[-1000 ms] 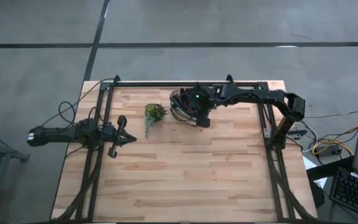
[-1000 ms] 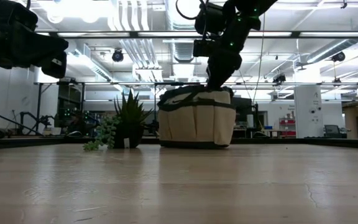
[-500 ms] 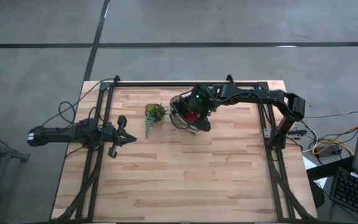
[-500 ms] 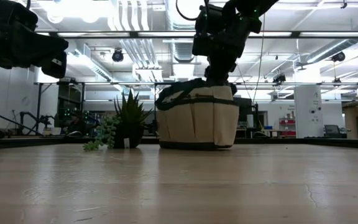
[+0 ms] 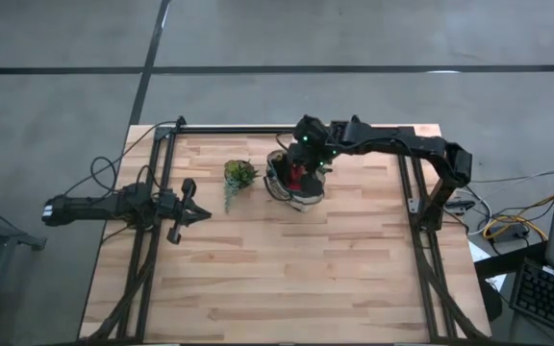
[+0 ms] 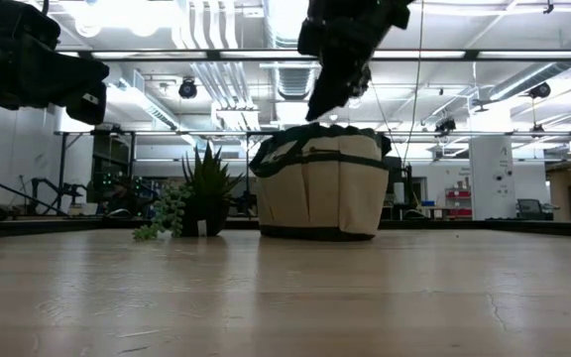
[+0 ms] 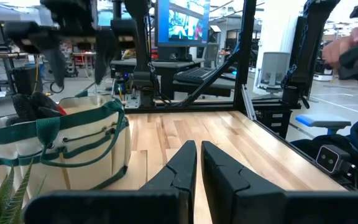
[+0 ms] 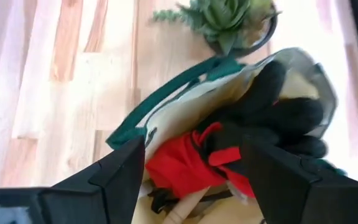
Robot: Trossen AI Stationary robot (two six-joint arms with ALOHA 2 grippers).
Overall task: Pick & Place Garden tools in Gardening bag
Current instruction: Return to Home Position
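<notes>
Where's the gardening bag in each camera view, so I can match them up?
High view: gardening bag at the table's far middle, just right of the potted plant.
Low view: centre, standing upright, right gripper above it.
Left wrist view: at the left edge, gloves inside.
Right wrist view: centre, seen from above, gloves showing.
Shared landmark: the potted plant beside it.

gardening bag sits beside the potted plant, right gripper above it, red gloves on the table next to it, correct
No: the red gloves lie inside the gardening bag, not on the table; the right wrist view shows it. The bag does sit beside the potted plant with the right gripper above it.
</notes>
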